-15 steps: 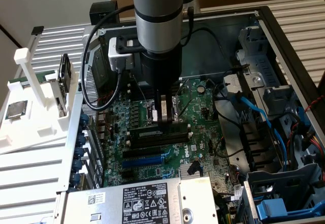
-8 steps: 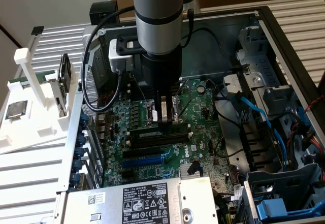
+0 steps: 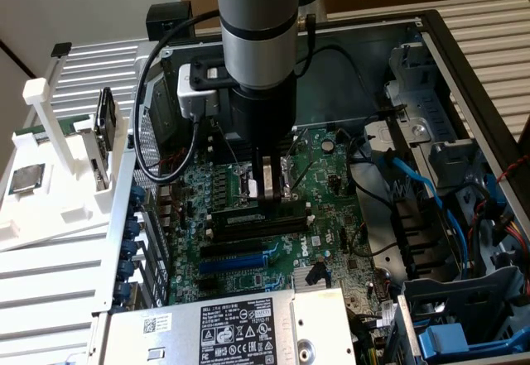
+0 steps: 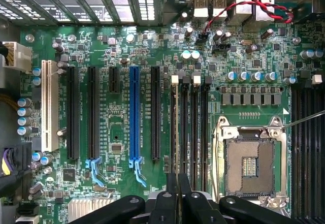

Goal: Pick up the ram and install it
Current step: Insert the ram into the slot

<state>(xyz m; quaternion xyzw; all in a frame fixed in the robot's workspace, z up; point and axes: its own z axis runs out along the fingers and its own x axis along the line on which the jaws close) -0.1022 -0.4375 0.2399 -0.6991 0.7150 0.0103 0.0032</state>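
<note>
Ram seemingly stood seated near the motherboard's middle. The gripper seemed closed on its top edge, probably to press it home.

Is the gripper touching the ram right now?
Yes. In the wrist view the gripper is closed on the ram, seen edge-on at the memory slots.
</note>
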